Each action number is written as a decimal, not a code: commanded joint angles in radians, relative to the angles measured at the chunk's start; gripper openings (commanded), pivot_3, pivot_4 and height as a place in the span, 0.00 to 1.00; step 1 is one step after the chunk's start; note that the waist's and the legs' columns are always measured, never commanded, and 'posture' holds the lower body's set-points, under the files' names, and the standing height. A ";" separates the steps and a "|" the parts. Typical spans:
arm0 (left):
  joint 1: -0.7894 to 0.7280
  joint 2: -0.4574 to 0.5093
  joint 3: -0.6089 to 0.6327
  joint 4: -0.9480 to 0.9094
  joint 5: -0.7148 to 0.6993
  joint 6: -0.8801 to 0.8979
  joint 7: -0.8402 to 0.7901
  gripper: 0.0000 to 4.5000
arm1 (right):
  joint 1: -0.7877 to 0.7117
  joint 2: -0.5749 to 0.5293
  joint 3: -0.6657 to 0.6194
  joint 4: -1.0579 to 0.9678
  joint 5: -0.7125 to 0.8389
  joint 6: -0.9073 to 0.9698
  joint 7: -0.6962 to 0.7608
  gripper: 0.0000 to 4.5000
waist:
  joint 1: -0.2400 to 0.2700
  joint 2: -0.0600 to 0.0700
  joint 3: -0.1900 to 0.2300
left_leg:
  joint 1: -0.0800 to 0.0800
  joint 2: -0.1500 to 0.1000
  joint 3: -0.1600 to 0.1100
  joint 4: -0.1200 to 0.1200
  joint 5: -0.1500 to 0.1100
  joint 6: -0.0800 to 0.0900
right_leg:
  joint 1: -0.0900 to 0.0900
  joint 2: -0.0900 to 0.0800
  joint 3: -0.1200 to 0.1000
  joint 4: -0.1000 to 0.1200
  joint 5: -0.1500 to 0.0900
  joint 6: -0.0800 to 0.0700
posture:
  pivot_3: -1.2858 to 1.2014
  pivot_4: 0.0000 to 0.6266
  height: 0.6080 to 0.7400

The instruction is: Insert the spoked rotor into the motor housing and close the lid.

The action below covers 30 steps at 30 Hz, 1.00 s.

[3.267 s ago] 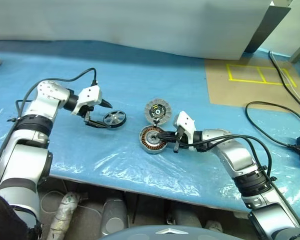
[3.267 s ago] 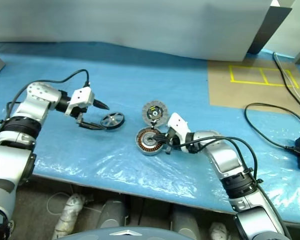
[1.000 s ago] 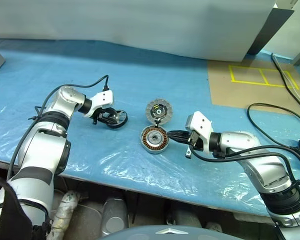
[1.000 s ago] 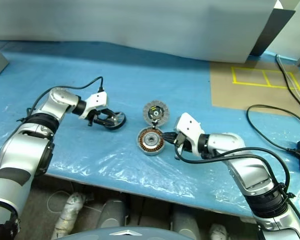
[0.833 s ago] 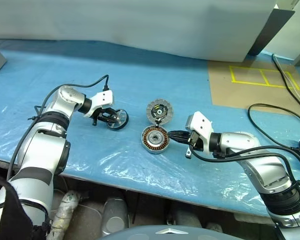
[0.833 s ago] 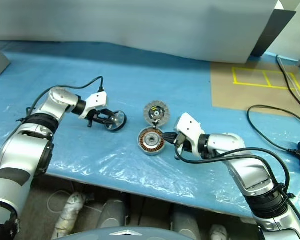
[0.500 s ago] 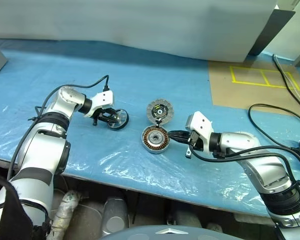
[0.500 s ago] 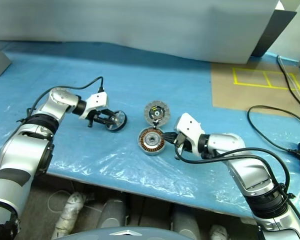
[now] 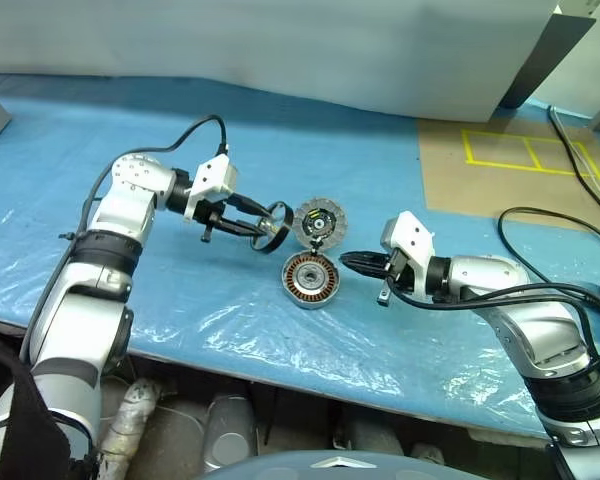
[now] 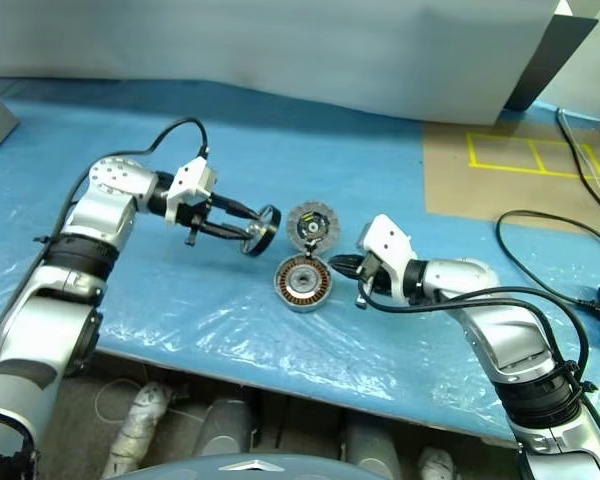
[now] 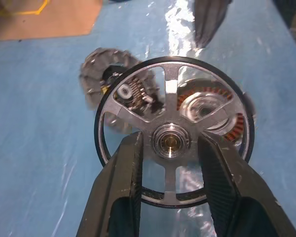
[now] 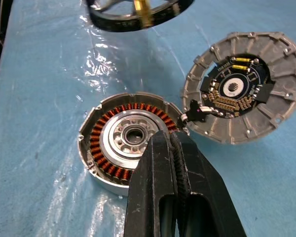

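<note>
My left gripper [image 9: 263, 226] is clamped on the hub of the spoked rotor [image 9: 274, 225], and I have lifted it off the blue sheet [image 9: 280, 150]: half a second ago it lay left of centre, now it hangs edge-on just upper left of the motor housing [image 9: 309, 279], centre frame. My right gripper [image 9: 348, 261] has its fingers pressed shut and empty, tip just right of the housing. The lid [image 9: 317, 221] lies open, touching the housing's upper edge. I judge pickup done; lining the hub over the bearing comes next.
</note>
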 commanded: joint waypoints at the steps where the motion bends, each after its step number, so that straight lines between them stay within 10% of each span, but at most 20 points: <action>1: 0.051 -0.016 0.019 -0.177 -0.074 0.086 0.013 0.30 | -0.023 0.000 -0.040 -0.009 0.014 -0.024 -0.001 0.00 | 0.001 0.000 0.000 | 0.000 0.000 0.000 0.000 0.000 0.000 | 0.000 0.000 0.000 0.000 -0.001 -0.001 | 0.52 0.24 1.00; 30: 0.134 -0.136 -0.096 -0.084 0.108 -0.058 0.147 0.30 | 0.051 -0.016 -0.049 -0.058 0.001 -0.016 -0.052 0.00 | 0.001 0.001 0.000 | 0.001 0.000 0.000 0.003 0.000 0.000 | 0.000 0.000 0.002 0.000 0.001 0.002 | 0.52 0.24 1.00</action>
